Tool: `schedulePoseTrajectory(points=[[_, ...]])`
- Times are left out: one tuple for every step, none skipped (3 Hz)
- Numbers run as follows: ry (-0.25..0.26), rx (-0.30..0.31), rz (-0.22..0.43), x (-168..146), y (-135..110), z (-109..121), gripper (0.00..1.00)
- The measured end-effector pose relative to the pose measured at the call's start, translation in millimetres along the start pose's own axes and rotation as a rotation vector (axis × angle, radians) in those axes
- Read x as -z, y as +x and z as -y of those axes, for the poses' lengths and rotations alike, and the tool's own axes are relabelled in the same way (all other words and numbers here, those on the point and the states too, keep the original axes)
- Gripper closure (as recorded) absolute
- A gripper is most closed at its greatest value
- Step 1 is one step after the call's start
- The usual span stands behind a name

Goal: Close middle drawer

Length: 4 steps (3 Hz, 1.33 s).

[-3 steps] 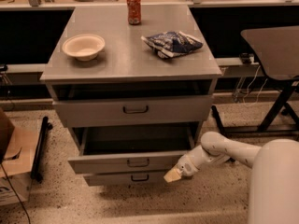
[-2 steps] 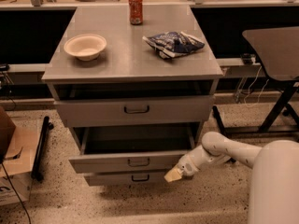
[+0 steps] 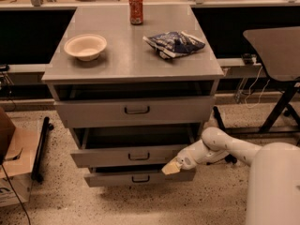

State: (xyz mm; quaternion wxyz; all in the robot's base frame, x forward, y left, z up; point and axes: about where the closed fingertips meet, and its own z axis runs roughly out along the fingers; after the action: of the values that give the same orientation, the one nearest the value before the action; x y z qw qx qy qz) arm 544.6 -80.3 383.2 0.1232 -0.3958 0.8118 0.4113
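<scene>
The middle drawer (image 3: 133, 155) of the grey cabinet stands pulled out, with a low front and a small dark handle; its dark tray shows behind the front. The taller top drawer (image 3: 136, 110) above it is slightly out, and the lowest drawer (image 3: 138, 177) is slightly out below it. My gripper (image 3: 171, 168) is at the end of the white arm coming from the lower right. It sits at the right end of the middle drawer's front, at its lower edge, just above the lowest drawer's front.
On the cabinet top (image 3: 126, 62) are a tan bowl (image 3: 85, 46), a red can (image 3: 136, 8) and a blue snack bag (image 3: 173, 43). A cardboard box (image 3: 14, 172) stands on the floor at left. A table with dark legs (image 3: 276, 55) stands at right.
The view is the same. The gripper and arm stay at the right end of the middle drawer's front, and the drawer looks less far out.
</scene>
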Motion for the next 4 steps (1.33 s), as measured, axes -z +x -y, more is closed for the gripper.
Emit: schedulePoseTrajectory(points=[[0.000,0.000,0.000,0,0,0,1.00],[0.013,0.053,0.064,1,-11,17,1.00],[0.014,0.059,0.072,1,-12,18,1.00],[0.021,0.086,0.115,5,-19,27,1.00]])
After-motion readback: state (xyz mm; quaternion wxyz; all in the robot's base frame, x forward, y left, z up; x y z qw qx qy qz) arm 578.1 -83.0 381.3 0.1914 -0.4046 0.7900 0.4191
